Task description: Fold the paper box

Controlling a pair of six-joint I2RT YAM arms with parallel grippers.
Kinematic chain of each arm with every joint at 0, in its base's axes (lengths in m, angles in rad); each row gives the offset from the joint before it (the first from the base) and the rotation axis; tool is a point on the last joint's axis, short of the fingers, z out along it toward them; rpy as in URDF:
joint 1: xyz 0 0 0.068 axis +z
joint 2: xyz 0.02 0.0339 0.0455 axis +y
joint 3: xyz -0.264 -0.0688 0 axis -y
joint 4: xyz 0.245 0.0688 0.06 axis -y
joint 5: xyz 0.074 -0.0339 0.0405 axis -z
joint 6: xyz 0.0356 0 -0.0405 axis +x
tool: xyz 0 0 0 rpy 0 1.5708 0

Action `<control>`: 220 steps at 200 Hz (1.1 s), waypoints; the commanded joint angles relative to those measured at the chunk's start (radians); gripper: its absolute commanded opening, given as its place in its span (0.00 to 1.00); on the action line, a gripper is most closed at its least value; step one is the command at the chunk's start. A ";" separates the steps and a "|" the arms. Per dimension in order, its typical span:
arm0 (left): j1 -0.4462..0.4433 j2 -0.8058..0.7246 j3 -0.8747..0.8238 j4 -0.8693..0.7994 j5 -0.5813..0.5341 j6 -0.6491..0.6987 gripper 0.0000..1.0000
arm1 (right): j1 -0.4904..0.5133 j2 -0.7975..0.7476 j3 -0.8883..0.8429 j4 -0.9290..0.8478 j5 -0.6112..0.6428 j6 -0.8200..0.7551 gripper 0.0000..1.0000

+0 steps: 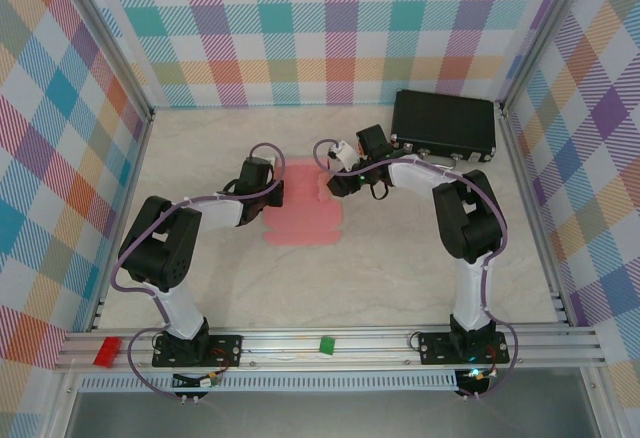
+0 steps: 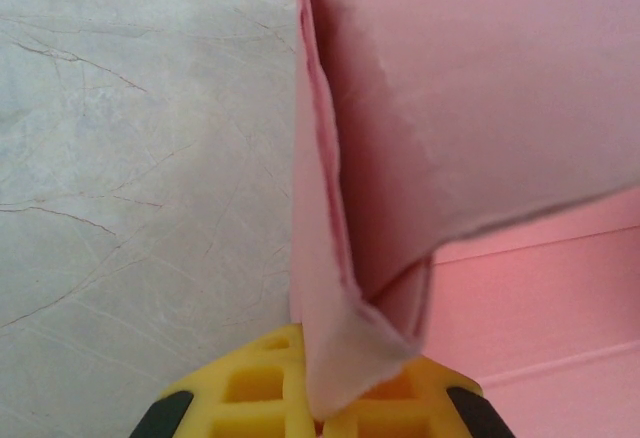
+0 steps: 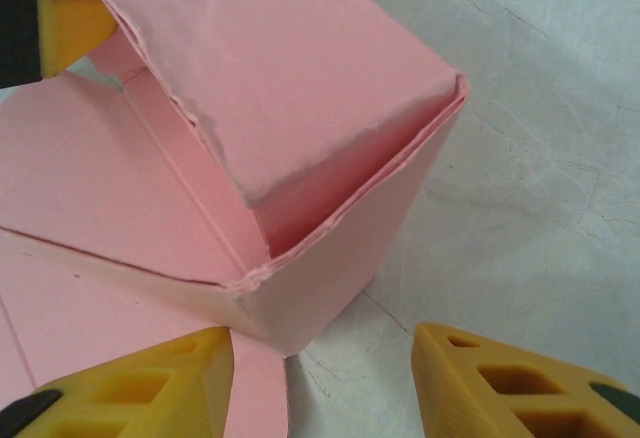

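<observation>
paper box (image 1: 303, 208) lies on the tabletop (image 1: 380, 278), left of the black case (image 1: 445, 124) and nearer the arm bases, between my left gripper (image 1: 272, 193) and right gripper (image 1: 335, 180). left wrist: jaws narrow, pinching a raised flap's corner. right wrist: jaws wide, a box corner between them.

Paper box (image 2: 480, 108) flap upright, pinched in yellow jaws
</observation>
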 commanded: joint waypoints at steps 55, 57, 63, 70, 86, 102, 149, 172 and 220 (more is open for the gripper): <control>-0.013 0.013 0.004 -0.006 0.040 -0.019 0.00 | 0.027 0.028 0.047 0.042 -0.047 0.019 0.58; -0.013 0.011 0.003 -0.006 0.040 -0.021 0.00 | 0.026 0.029 0.047 0.045 -0.048 0.020 0.58; -0.013 0.009 0.002 -0.006 0.039 -0.023 0.00 | 0.026 0.030 0.047 0.049 -0.053 0.026 0.58; -0.013 0.008 -0.001 -0.006 0.039 -0.025 0.00 | 0.027 0.032 0.049 0.052 -0.058 0.028 0.57; -0.013 0.006 -0.005 -0.003 0.041 -0.028 0.00 | 0.028 0.039 0.052 0.065 -0.050 0.045 0.56; -0.013 0.003 -0.006 -0.007 0.043 -0.032 0.00 | 0.028 0.048 0.056 0.079 -0.026 0.062 0.56; -0.014 -0.009 -0.012 -0.011 0.056 -0.042 0.00 | 0.047 0.066 0.043 0.140 0.073 0.105 0.50; -0.014 -0.011 -0.014 -0.018 0.069 -0.047 0.00 | 0.056 0.068 0.023 0.189 0.126 0.127 0.48; -0.016 -0.028 -0.019 -0.041 0.079 -0.066 0.00 | 0.092 0.079 0.003 0.258 0.271 0.148 0.42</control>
